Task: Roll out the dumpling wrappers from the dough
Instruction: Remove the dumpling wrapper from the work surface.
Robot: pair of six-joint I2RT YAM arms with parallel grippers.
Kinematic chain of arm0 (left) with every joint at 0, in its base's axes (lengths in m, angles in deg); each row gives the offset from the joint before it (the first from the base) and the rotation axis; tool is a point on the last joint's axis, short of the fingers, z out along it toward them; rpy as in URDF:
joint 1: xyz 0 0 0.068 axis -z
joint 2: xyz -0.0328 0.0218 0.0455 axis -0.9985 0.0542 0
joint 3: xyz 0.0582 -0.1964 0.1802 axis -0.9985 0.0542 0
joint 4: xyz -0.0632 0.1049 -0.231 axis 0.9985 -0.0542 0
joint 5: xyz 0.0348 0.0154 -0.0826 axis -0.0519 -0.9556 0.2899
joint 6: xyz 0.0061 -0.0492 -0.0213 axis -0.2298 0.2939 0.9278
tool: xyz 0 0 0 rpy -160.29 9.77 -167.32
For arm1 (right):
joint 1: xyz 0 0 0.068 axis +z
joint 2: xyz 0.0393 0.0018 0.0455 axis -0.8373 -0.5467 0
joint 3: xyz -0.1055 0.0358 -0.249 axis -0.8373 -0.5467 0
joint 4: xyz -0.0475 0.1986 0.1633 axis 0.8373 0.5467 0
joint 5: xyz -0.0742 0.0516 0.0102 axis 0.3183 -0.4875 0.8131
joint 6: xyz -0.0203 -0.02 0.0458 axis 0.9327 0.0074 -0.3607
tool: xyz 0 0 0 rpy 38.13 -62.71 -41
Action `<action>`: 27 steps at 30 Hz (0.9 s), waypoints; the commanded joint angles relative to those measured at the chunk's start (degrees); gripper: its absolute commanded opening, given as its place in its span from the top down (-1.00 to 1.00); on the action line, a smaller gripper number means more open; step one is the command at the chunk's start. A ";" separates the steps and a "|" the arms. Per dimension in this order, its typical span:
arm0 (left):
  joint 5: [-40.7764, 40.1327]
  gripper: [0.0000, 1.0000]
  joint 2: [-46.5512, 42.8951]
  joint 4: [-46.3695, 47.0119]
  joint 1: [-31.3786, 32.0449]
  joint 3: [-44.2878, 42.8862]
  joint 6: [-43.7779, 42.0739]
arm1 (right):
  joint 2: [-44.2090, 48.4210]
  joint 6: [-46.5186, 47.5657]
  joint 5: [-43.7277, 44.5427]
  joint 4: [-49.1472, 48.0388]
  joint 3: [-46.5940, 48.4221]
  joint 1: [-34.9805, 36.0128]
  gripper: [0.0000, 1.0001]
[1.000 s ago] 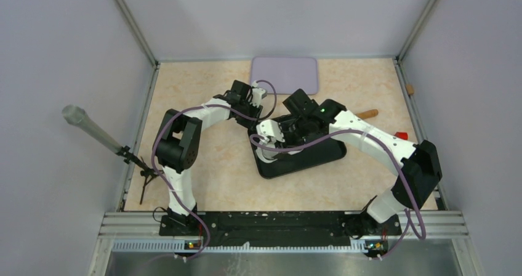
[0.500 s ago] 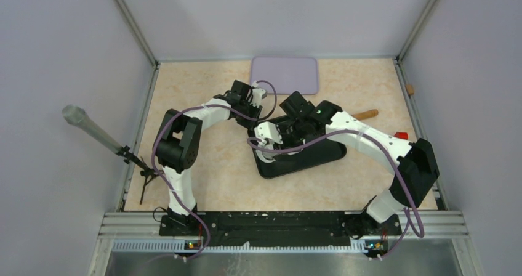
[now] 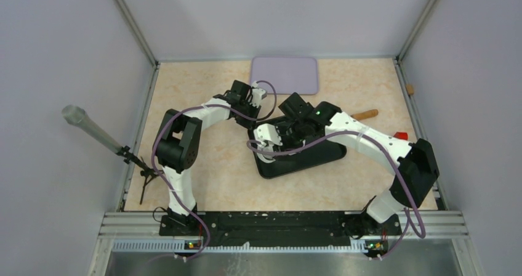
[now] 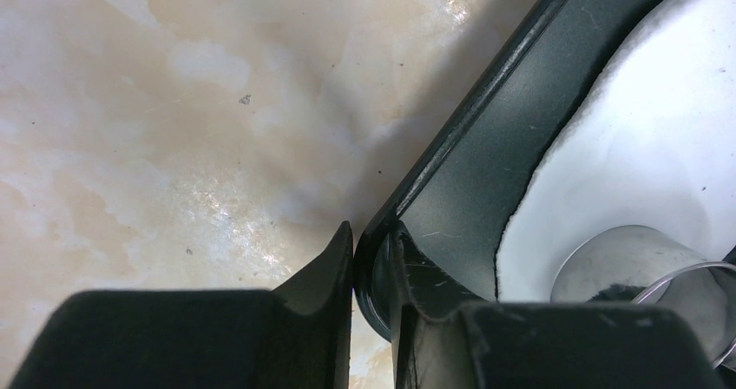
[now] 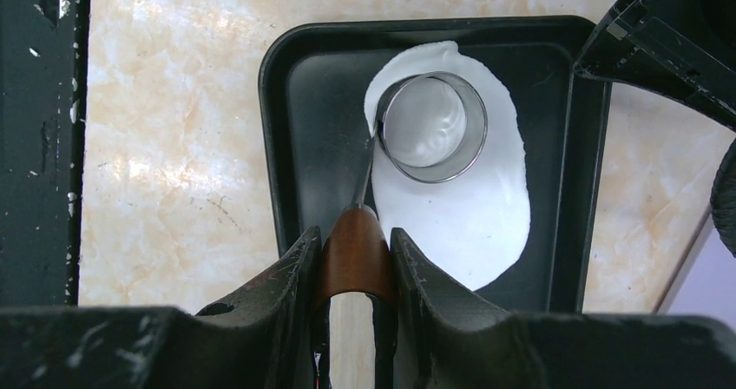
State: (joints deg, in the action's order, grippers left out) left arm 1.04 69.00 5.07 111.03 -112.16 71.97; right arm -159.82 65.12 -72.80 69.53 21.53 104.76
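The black tray (image 3: 320,159) lies mid-table with the dough (image 5: 469,207) on it as a flat white sheet. A metal ring cutter (image 5: 431,127) stands pressed on the dough's left part. A thin blade beside it runs to a brown wooden handle (image 5: 354,259). My right gripper (image 5: 355,233) is shut on that handle, over the tray (image 5: 304,128). My left gripper (image 4: 372,233) straddles the tray's corner rim (image 4: 486,146), one finger outside and one inside, closed against it. The dough (image 4: 642,137) and the ring (image 4: 625,259) show beside it. The dumpling wrappers are out of view; inside the ring I see only white dough.
A lilac board (image 3: 284,74) lies at the table's back edge. A wooden stick (image 3: 367,114) pokes out behind the right arm. A small red thing (image 3: 401,135) and a small brown bit (image 3: 410,89) sit along the right wall. Both arms crowd the tray's left end.
The left gripper's jaws have drawn together onto the tray rim. The right wrist has shifted slightly left with the blade. The tray stays where it was.
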 commanded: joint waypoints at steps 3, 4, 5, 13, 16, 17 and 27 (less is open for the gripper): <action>-0.09 1.00 0.82 -0.52 0.62 -2.14 0.62 | 1.49 -0.05 6.36 4.45 -3.15 0.50 1.00; -0.24 1.00 0.91 -0.60 0.62 -2.17 0.66 | 1.62 -0.14 6.73 4.30 -3.50 0.34 1.00; -0.34 1.00 0.89 -0.61 0.63 -2.16 0.62 | 1.75 -0.18 6.97 4.33 -3.81 0.19 1.00; -0.83 1.00 0.66 -0.35 0.75 -1.83 0.67 | 3.30 -0.17 7.66 4.74 -4.62 -2.17 1.00; -0.74 1.00 0.46 -0.21 0.88 -1.63 0.56 | 3.72 -0.19 9.02 4.02 -5.68 -2.70 1.00; -0.74 1.00 0.42 -0.18 0.95 -1.53 0.57 | 3.88 -0.19 9.30 3.80 -6.08 -2.87 1.00; -1.16 1.00 0.10 0.01 1.68 -1.19 -0.25 | 6.19 -0.80 11.82 0.37 -7.59 -4.43 1.00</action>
State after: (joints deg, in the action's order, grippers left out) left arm -0.01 69.07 4.46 111.49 -112.48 71.79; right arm -154.18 64.92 -68.99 68.46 16.02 102.02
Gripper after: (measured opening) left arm 0.182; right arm 0.295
